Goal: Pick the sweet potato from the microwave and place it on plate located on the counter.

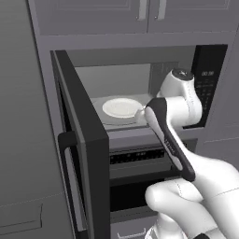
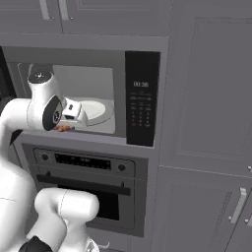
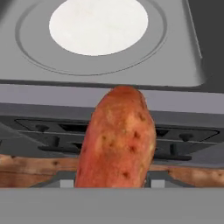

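Here the gripper (image 2: 65, 127) pinches the sweet potato (image 3: 117, 140), jaws closed on its sides, just outside the open microwave (image 1: 140, 56). A white plate (image 3: 98, 26) on the turntable lies at twelve o'clock beyond it.

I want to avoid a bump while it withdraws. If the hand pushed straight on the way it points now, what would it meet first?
Judging by the hand view, probably the front edge of the microwave floor, just beyond the tip of the sweet potato the hand holds. The white plate on the turntable lies farther in. Depth is uncertain.
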Controlling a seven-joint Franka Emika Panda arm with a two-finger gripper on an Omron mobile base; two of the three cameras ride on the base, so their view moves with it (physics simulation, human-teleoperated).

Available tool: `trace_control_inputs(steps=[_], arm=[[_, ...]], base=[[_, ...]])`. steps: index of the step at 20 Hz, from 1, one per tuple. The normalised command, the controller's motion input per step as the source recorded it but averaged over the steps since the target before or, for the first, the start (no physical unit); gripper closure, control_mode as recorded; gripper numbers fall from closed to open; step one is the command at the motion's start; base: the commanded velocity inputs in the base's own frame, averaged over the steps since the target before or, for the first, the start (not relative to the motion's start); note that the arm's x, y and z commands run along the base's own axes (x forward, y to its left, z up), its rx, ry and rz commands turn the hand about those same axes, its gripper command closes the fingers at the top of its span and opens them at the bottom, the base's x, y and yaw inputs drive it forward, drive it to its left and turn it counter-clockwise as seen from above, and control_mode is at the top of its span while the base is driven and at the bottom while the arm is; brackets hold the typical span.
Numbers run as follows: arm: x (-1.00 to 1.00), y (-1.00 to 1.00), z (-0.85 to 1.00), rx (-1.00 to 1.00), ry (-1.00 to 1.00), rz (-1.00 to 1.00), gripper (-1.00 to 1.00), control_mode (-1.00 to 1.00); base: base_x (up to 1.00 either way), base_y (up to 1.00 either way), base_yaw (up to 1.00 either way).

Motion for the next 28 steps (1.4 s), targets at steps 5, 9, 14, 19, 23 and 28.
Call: trace_control_inputs(steps=[5,9,14,19,23,28], arm=[[-1.0,-0.05,0.41,-0.06,0.21,0.0,1.0,-1.0],[-0.86,-0.05,0.42,-0.02,0.14,0.03,1.0,-1.0],[-0.56,-0.12,0.26,0.0,0.03,0.09,1.0,-1.0],[-0.38,-0.15,0.11,0.03,0.0,0.15,1.0,-1.0],[-0.35,0.0,0.02,0.01,0.0,0.0,1.0,-1.0],[-0.24,0.0,0.0,0.0,-0.01,-0.07,1.0,-1.0]], base=[[0.0,0.0,0.0],[0.0,0.0,0.0],[0.0,0.0,0.0],[0.0,0.0,0.0],[0.0,0.0,0.0],[0.0,0.0,0.0]])
